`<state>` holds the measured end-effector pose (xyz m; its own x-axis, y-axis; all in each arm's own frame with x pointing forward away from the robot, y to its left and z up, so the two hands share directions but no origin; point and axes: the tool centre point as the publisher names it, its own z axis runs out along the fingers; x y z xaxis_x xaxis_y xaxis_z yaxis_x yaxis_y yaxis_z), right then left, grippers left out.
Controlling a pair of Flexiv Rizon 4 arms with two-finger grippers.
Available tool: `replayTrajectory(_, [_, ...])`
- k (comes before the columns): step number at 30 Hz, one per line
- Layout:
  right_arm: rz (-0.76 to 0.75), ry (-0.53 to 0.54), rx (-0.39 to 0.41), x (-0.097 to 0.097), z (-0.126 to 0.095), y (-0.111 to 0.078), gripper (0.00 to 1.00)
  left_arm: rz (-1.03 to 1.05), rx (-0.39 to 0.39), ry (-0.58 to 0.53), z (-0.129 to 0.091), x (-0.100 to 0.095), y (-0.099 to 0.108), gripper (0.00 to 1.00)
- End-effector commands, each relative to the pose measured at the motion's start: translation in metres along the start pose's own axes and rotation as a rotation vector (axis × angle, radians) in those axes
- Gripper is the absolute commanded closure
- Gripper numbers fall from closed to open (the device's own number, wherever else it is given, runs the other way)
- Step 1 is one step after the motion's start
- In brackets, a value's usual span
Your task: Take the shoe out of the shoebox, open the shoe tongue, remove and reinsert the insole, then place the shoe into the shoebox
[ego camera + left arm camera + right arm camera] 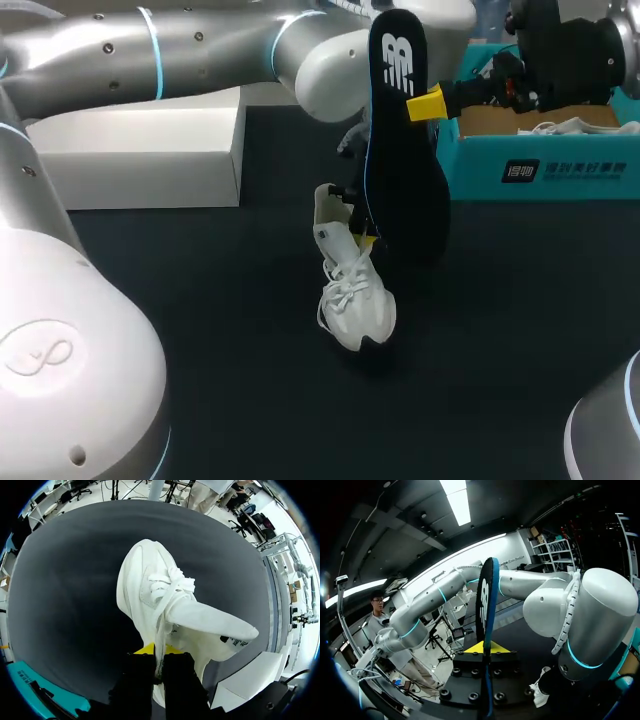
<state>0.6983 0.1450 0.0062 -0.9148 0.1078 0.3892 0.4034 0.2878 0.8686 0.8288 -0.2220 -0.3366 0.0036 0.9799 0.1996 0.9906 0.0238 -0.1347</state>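
Note:
The white laced shoe point(355, 292) stands on the black table, toe toward the front edge. My left gripper point(362, 232) is shut on the rim of its opening near the top of the laces. In the left wrist view the shoe point(147, 587) stretches ahead of the gripper point(159, 656), its tongue point(212, 622) folded out to one side. The black insole point(400, 150) hangs upright above and behind the shoe, pinched at its edge by my right gripper point(428, 105). In the right wrist view the insole point(486, 600) rises edge-on from between the fingers of the gripper point(486, 650).
The teal shoebox point(540, 165) sits open at the back right with white paper inside. Its white lid point(140, 150) lies at the back left. My left arm point(200, 50) crosses the back of the table.

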Motion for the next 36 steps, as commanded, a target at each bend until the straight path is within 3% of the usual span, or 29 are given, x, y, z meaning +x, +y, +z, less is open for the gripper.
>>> replayTrajectory(1, [0.001, 0.000, 0.003, -0.001, 0.002, 0.001, 1.00, 0.010, 0.011, 0.024, 0.004, -0.007, 0.006, 1.00])
replayTrajectory(15, [0.001, 0.000, 0.003, -0.001, 0.002, 0.001, 1.00, 0.061, 0.015, 0.057, 0.012, -0.014, 0.002, 1.00])
replayTrajectory(16, [0.001, 0.000, 0.003, -0.001, 0.002, 0.001, 1.00, 0.062, 0.017, 0.054, 0.012, -0.014, 0.002, 0.95])
replayTrajectory(17, [0.001, 0.000, 0.003, -0.001, 0.002, 0.001, 1.00, 0.063, 0.019, 0.053, 0.011, -0.015, 0.002, 0.58])
replayTrajectory(18, [0.001, 0.000, 0.003, -0.001, 0.002, 0.001, 1.00, 0.064, 0.020, 0.050, 0.011, -0.015, 0.002, 0.54])
replayTrajectory(21, [0.001, 0.000, 0.003, -0.001, 0.002, 0.001, 1.00, 0.065, 0.025, 0.045, 0.010, -0.015, 0.001, 0.55])
replayTrajectory(23, [0.001, 0.000, 0.003, -0.001, 0.002, 0.001, 1.00, 0.067, 0.029, 0.041, 0.009, -0.016, 0.001, 0.13])
replayTrajectory(24, [0.001, 0.000, 0.003, -0.001, 0.002, 0.001, 1.00, 0.065, 0.032, 0.033, 0.008, -0.016, 0.000, 0.00])
replayTrajectory(31, [0.001, 0.000, 0.003, -0.001, 0.002, 0.001, 1.00, 0.002, 0.025, -0.088, -0.012, -0.015, 0.002, 0.00])
replayTrajectory(36, [0.001, 0.000, 0.003, -0.001, 0.002, 0.001, 1.00, -0.051, 0.067, -0.159, -0.025, -0.018, 0.007, 0.00])
